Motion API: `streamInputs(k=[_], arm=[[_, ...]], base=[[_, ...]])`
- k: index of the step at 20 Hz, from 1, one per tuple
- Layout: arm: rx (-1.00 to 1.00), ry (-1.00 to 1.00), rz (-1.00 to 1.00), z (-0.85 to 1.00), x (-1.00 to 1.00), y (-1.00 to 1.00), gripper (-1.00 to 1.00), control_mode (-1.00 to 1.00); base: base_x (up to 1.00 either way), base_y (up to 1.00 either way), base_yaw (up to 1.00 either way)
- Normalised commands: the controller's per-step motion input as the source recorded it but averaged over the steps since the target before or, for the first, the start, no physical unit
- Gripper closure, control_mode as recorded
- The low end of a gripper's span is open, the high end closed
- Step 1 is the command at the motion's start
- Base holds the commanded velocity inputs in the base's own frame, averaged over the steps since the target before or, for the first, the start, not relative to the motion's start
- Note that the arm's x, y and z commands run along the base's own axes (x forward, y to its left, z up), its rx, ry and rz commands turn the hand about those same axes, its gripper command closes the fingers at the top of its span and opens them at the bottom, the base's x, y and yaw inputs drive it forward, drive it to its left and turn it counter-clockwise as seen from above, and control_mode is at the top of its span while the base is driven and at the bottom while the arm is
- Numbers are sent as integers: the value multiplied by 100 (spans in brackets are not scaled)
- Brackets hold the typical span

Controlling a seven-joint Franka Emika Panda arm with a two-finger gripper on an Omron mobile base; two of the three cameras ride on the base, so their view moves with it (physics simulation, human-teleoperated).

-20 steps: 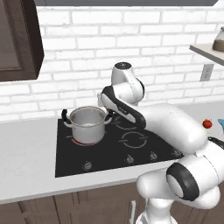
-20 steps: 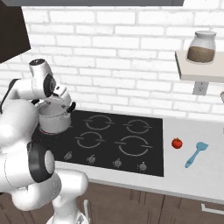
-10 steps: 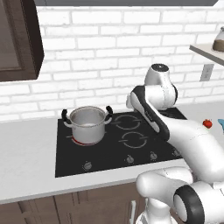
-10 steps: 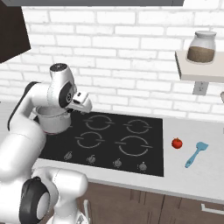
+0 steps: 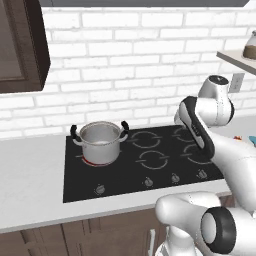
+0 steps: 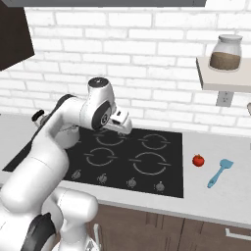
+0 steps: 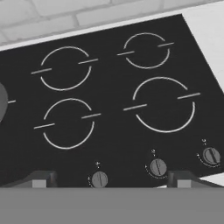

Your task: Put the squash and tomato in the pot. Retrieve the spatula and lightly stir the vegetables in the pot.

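Pincer (image 7: 109, 177) hung wide open, empty, above hob middle. Tomato (image 6: 198, 160) sat near surface's right edge beside spatula (image 6: 219, 172); pot (image 5: 100, 142) at hob's back-left corner. Best approach: descend straight over tomato, close gently.

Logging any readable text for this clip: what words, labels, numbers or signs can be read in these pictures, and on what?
None can be read.
Small marks by the cooktop knobs: too small and blurred to read.
Jar on the shelf: no label visible.
Pot: no marking visible.
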Motion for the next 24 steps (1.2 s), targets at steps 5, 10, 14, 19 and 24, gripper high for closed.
streamInputs(k=[5, 10, 14, 19, 24], arm=[[0, 0, -7, 0, -4, -100, -100, -100], [0, 0, -12, 0, -1, -100, -100, -100], [0, 0, -13, 0, 0, -99, -100, -100], [0, 0, -17, 0, 0, -84, -100, -100], [-1, -1, -14, -19, 1, -52, -100, -100]], base=[[0, 0, 0], [0, 0, 0], [0, 0, 0], [0, 0, 0], [0, 0, 0]])
